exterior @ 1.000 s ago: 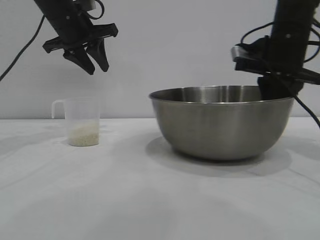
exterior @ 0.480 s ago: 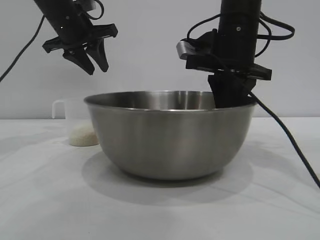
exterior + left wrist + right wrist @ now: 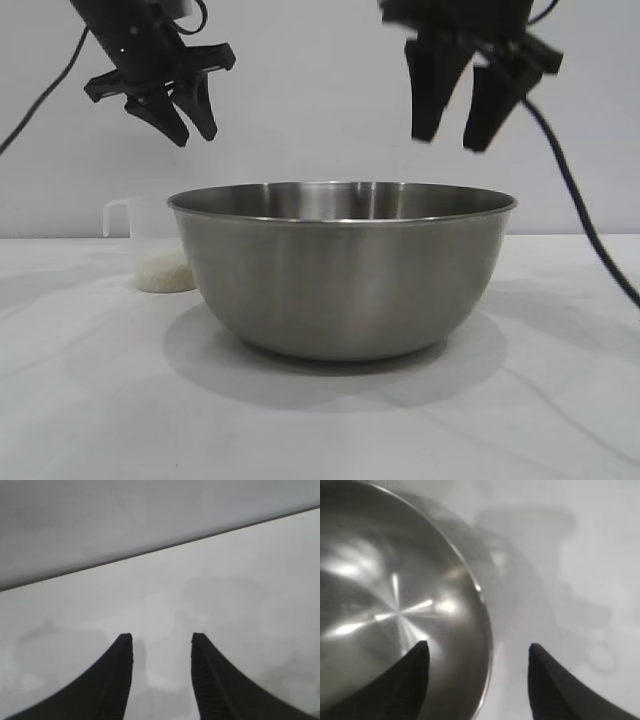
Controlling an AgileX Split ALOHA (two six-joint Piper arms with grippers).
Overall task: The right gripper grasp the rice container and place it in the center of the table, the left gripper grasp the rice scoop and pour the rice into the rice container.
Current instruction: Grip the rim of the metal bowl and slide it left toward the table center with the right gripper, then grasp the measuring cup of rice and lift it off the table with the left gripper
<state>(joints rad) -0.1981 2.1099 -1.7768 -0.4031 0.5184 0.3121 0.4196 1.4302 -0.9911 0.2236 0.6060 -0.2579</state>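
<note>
The steel rice container (image 3: 345, 270) stands on the white table (image 3: 100, 400) near the middle; its rim and inside also show in the right wrist view (image 3: 395, 595). My right gripper (image 3: 448, 140) is open and empty, raised above the bowl's right rim; in its wrist view (image 3: 477, 647) one finger is over the bowl and one outside it. The translucent rice scoop (image 3: 150, 245) stands behind the bowl's left side, partly hidden, with white rice (image 3: 165, 270) in its bottom. My left gripper (image 3: 195, 135) hangs open and empty above the scoop, and in its wrist view (image 3: 161, 637) the table and the wall show.
A plain grey wall stands behind the table. Black cables hang from both arms, one running down at the right (image 3: 590, 240). White tabletop extends in front of the bowl.
My right gripper slid the bowl left to the table's middle, let go of its rim, opened and rose above it. The bowl now hides part of the scoop. The left gripper has not moved.
</note>
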